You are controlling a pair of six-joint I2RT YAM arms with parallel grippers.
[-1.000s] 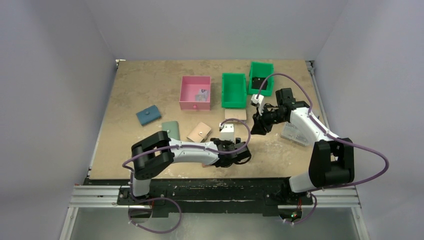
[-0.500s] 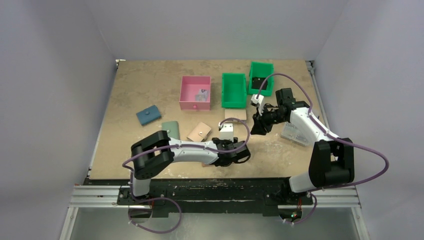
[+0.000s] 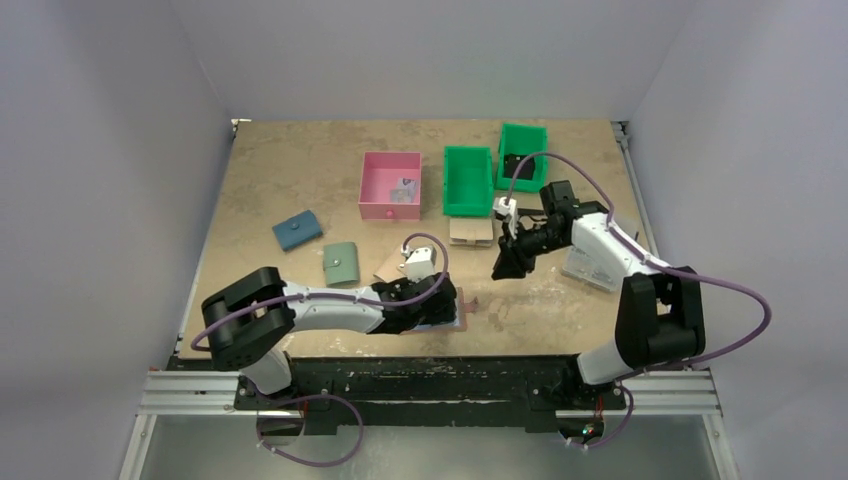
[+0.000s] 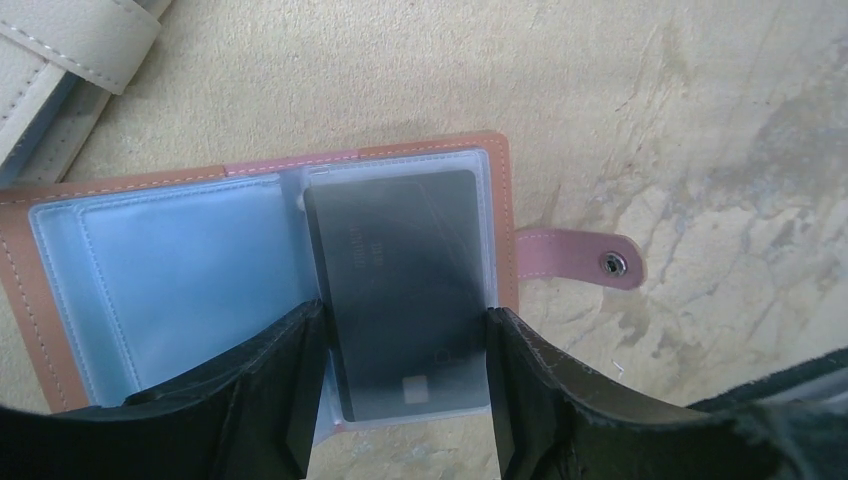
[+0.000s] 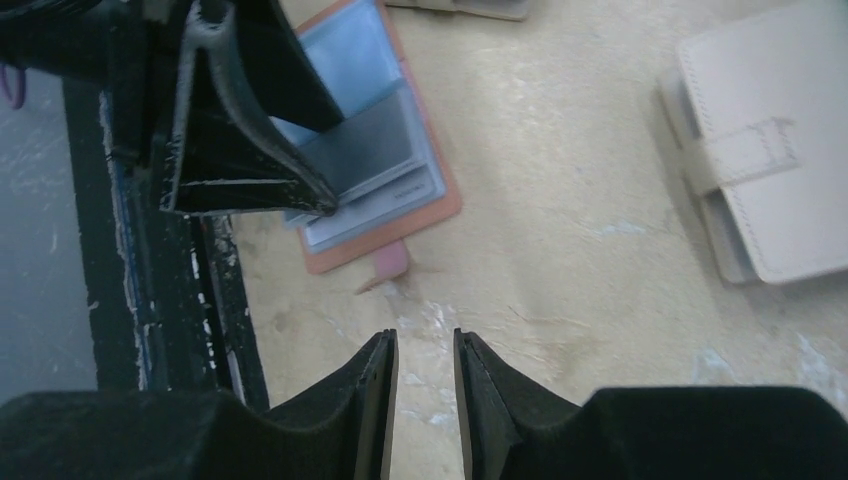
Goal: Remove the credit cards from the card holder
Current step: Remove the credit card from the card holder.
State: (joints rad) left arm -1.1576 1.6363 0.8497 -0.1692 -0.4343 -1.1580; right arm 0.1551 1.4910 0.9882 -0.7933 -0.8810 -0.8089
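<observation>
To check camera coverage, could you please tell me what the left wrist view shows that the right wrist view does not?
Only left wrist: the strap's metal snap, the black card's chip, both long edges pinched. Only right wrist: the empty right tool, a second cream wallet. Both: the open blue-lined card holder, the black card inside, the left tool on it.

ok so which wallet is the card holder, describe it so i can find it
At the near edge of the table, under the left end effector, lies the card holder, spread open. Unlike the closed green wallet and blue wallet farther back, it is reddish-brown with light blue lining and a black card in its sleeve.
</observation>
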